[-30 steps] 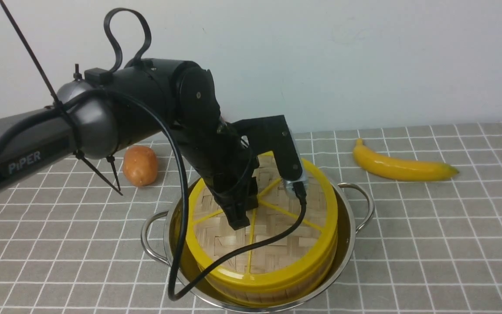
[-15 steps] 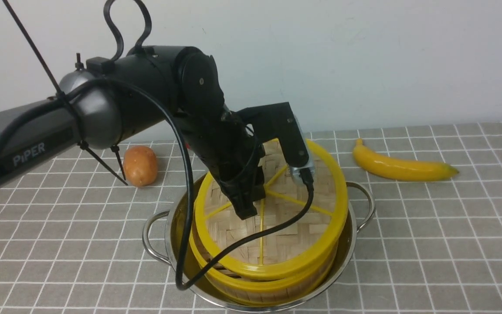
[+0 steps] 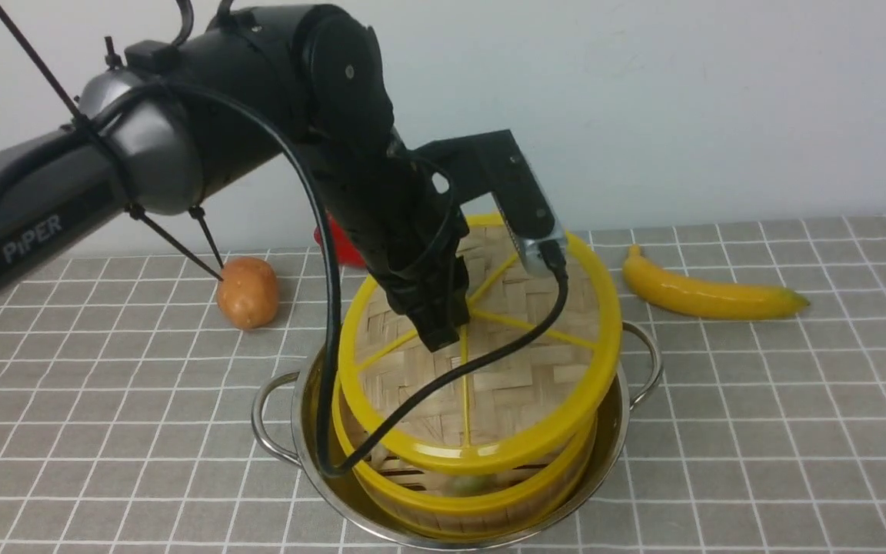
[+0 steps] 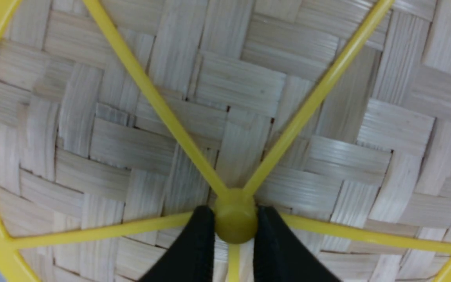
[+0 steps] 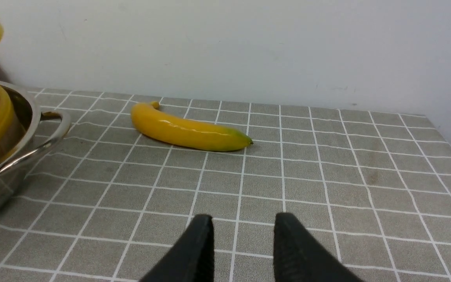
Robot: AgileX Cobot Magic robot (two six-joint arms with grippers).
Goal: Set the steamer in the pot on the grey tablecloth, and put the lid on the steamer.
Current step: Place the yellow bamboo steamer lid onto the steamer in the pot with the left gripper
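Observation:
The steamer (image 3: 481,509) sits inside the steel pot (image 3: 618,431) on the grey tablecloth (image 3: 766,438). Above it hangs the woven lid (image 3: 504,385), tilted with its far edge higher, and a gap shows between it and the steamer's rim. My left gripper (image 3: 443,338) is shut on the lid's yellow centre hub (image 4: 235,219), one black finger on each side of it. The lid (image 4: 229,86) fills the left wrist view. My right gripper (image 5: 244,219) stands open over bare cloth to the right of the pot (image 5: 22,117), holding nothing.
A yellow banana (image 3: 708,296) lies on the cloth right of the pot, also in the right wrist view (image 5: 186,129). A potato (image 3: 248,292) sits at the back left. A red object (image 3: 339,242) is partly hidden behind my left arm. A white wall runs along the back.
My left gripper has risen with the lid in its grip. The lid has come up off the steamer and tilted, opening a gap at the near side.

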